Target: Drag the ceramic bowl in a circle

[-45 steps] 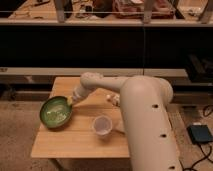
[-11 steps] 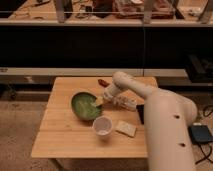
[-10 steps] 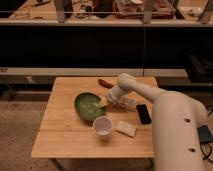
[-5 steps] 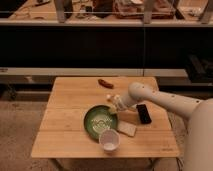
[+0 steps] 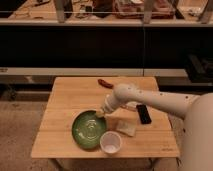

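The ceramic bowl (image 5: 88, 129) is a wide, shallow, glossy green dish lying on the wooden table (image 5: 65, 95) near its front edge. My gripper (image 5: 101, 114) reaches down from the right at the end of a white arm (image 5: 150, 99) and grips the bowl's upper right rim. A small white cup (image 5: 110, 143) stands right against the bowl's lower right rim.
A black phone-like object (image 5: 143, 113) lies just in front of the arm. A pale flat pad (image 5: 125, 126) lies right of the bowl. A red item (image 5: 105, 83) lies near the table's back edge. Dark shelving stands behind the table.
The bowl has been dragged from the table's left middle rightward, then toward the front edge and slightly left. The white cup has been pushed toward the front with it.
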`<act>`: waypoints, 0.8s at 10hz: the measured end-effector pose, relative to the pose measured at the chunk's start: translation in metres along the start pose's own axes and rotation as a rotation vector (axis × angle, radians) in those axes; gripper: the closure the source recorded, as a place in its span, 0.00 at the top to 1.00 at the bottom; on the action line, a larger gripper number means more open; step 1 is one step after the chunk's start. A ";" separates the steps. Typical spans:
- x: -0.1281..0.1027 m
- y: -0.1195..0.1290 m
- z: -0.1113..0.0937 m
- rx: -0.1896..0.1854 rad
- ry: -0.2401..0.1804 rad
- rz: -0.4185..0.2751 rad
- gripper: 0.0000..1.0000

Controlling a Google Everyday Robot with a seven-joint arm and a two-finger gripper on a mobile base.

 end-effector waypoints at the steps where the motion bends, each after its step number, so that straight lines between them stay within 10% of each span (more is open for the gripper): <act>1: 0.012 -0.011 0.010 0.026 -0.005 -0.019 0.00; 8: 0.110 -0.015 0.056 0.216 0.037 0.006 0.00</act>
